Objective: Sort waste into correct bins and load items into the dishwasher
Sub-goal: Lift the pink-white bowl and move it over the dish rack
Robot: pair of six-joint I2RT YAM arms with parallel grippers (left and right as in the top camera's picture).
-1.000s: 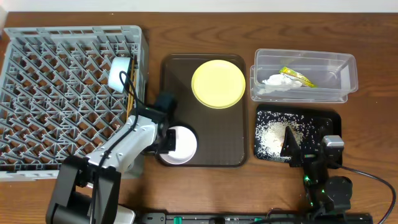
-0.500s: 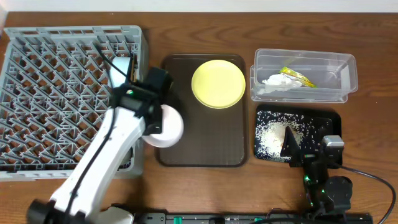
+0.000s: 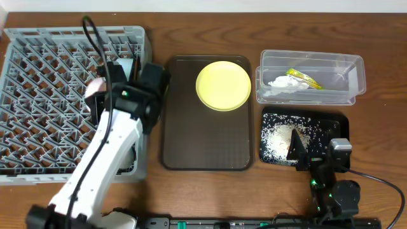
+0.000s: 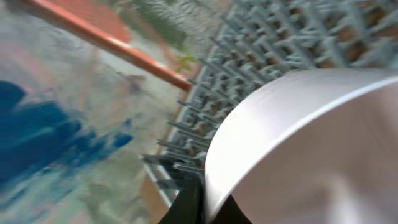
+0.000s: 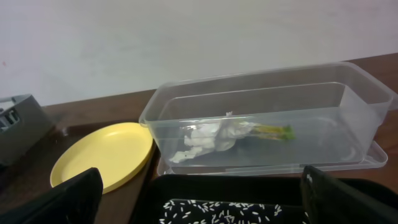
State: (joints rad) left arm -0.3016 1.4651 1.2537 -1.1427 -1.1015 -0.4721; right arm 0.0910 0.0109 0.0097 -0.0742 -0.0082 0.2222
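Note:
My left gripper (image 3: pixel 107 86) is shut on the rim of the white bowl (image 3: pixel 95 86) and holds it tilted over the right part of the grey dish rack (image 3: pixel 44 95). In the left wrist view the white bowl (image 4: pixel 311 143) fills the right side, a black finger (image 4: pixel 193 199) pinches its edge, and the rack lattice (image 4: pixel 249 56) lies behind. The yellow plate (image 3: pixel 222 84) lies on the brown tray (image 3: pixel 203 146). The clear tub (image 3: pixel 356 76) holds the tissue (image 3: pixel 280 82) and the wrapper (image 3: pixel 304 77). Rice (image 3: pixel 277 140) lies in the black tray (image 3: pixel 331 124). My right gripper (image 3: pixel 315 151) is open and empty at that tray's front edge.
The right wrist view shows the clear tub (image 5: pixel 348 124) with the tissue (image 5: pixel 208 138) and wrapper (image 5: pixel 270 130), the yellow plate (image 5: pixel 102 155) to the left, and rice (image 5: pixel 217 211) in the black tray (image 5: pixel 249 186) below. The left arm covers the rack's right wall.
My left arm lifted the white bowl off the brown tray's front left corner and swung it left, up over the dish rack. The right arm has not moved.

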